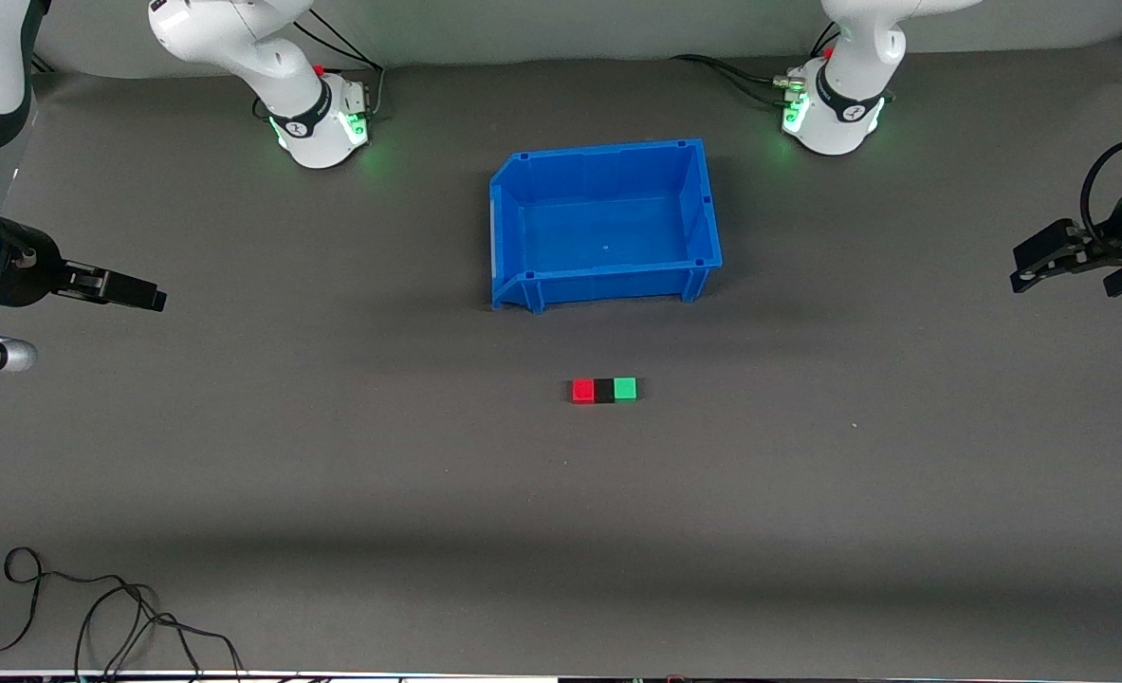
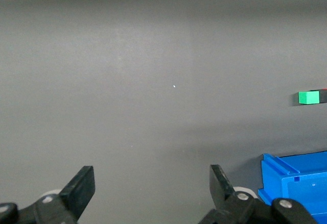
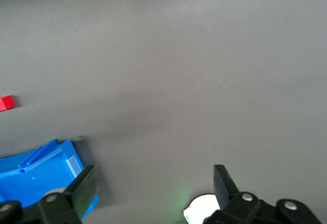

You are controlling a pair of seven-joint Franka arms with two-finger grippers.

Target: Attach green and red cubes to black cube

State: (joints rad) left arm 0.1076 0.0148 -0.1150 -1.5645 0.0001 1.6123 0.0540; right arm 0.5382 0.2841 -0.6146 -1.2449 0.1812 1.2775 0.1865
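The red cube [image 1: 582, 390], the black cube [image 1: 604, 391] and the green cube [image 1: 625, 388] lie on the table in one touching row, black in the middle, nearer to the front camera than the blue bin. My left gripper [image 1: 1058, 275] hangs open and empty at the left arm's end of the table; its wrist view [image 2: 152, 175] shows the green cube [image 2: 309, 97] far off. My right gripper [image 1: 148, 296] hangs open and empty at the right arm's end; its wrist view [image 3: 156, 175] shows the red cube [image 3: 6, 103] at the edge.
An empty blue bin [image 1: 511, 204] stands mid-table between the cubes and the arm bases; it also shows in the left wrist view [image 2: 296, 183] and the right wrist view [image 3: 36, 175]. Loose black cables [image 1: 115, 617] lie at the table's front corner at the right arm's end.
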